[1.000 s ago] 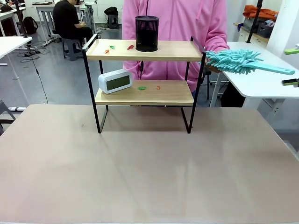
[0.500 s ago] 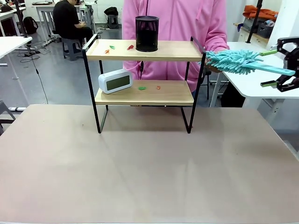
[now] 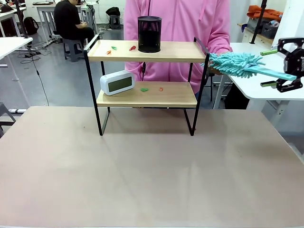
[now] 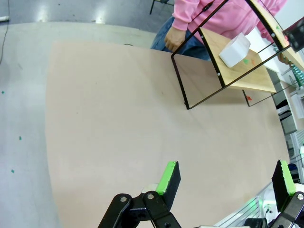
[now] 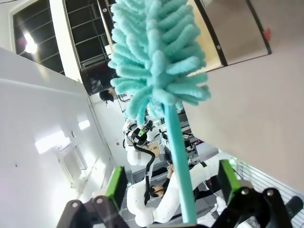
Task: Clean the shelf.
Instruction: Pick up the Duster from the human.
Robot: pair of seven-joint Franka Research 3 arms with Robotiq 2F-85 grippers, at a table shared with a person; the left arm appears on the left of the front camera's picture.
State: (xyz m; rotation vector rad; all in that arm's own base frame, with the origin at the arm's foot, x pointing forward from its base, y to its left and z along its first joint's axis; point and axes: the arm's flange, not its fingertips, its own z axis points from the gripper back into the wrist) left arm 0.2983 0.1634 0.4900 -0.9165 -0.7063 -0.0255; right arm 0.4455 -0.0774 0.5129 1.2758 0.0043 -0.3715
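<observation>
So, a big tan table top (image 3: 152, 166) is seen, and a person in a pink hoodie (image 3: 180, 23) is stood behind its far edge. The shelf (image 3: 175, 51) is parked at that far edge, a bit left of the middle. It's a small two-tier rack: two light wooden boards carried in a thin black metal frame, with raised rails at the sides and skinny legs.

A teal fluffy duster with a flat teal handle (image 3: 237, 64) is held out at the end of the person's sleeve, its head just beside the shelf's right rail.

The handle is straddled by the right gripper (image 3: 269, 68). In the wrist view the pads are kept apart with a gap on both sides, so nothing's clamped. The left gripper (image 4: 225, 179) is spread wide over the bare table top.

A black mesh pen cup (image 3: 149, 34) is stood mid top board. A white digital clock (image 3: 117, 82) is set at the lower board's left end. Tiny green and red scraps (image 3: 144, 89) are scattered on both boards.
</observation>
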